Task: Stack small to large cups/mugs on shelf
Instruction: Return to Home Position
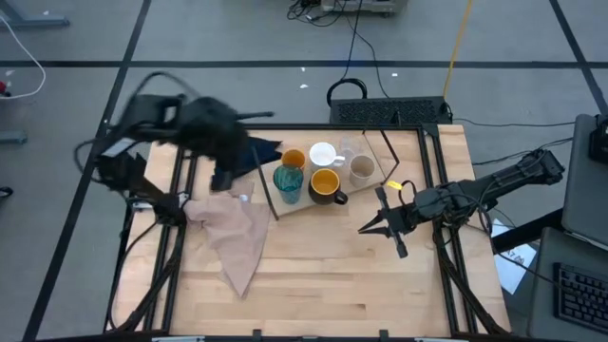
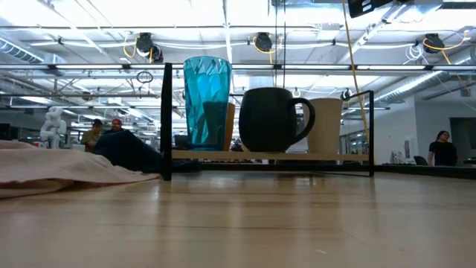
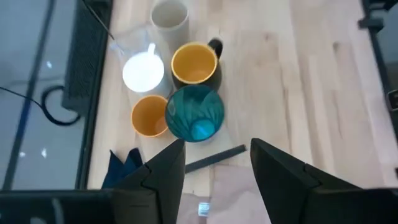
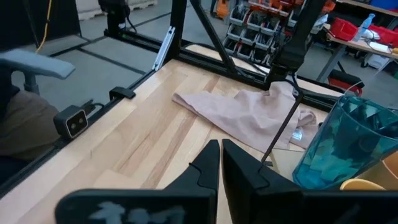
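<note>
Nearest, left gripper (image 3: 216, 144) released and empty, raised left of teal tumbler (image 3: 194, 113). Right gripper (image 4: 220, 144) clenched on nothing, right of shelf (image 1: 364, 193). Cups (image 1: 323, 183) seemingly all shelved; only homing both arms left.

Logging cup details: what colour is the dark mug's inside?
Yellow-orange inside the dark mug, best in left wrist view.

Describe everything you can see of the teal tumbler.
The teal tumbler is translucent blue-green, glass or plastic by its look, with faceted walls flaring to an open rim and no handle. Tallest vessel there, it looks empty. It stands upright on the light-wood shelf, at its left end in the high view, near the black end rod. The dark mug stands close beside it, the small orange cup just behind; contact cannot be told. No gripper holds it.
</note>
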You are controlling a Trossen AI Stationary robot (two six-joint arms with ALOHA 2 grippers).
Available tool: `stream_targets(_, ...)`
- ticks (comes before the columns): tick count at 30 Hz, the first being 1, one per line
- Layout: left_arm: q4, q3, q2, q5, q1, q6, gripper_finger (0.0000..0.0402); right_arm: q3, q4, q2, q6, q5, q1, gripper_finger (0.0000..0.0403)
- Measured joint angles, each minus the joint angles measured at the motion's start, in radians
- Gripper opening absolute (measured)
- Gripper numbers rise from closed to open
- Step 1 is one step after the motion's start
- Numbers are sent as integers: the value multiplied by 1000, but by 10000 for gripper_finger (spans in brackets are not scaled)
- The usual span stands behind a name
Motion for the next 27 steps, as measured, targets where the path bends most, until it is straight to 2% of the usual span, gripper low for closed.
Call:
stream_targets(9, -2, -23, -184, -272, -309, -188, 184, 0, -1, -5, 10, 0, 0, 9)
stream_targets(14, -1, -112, -292, -406, -435, -275, 184, 0, -1, -5, 34, 0, 0, 9)
stream_targets(20, 30, -339, -458, -505, -531, -380, 184, 0, -1, -5, 49, 0, 0, 9)
stream_targets(27, 276, -696, -695, -532, -595, -374, 184, 0, 0, -5, 49, 0, 0, 9)
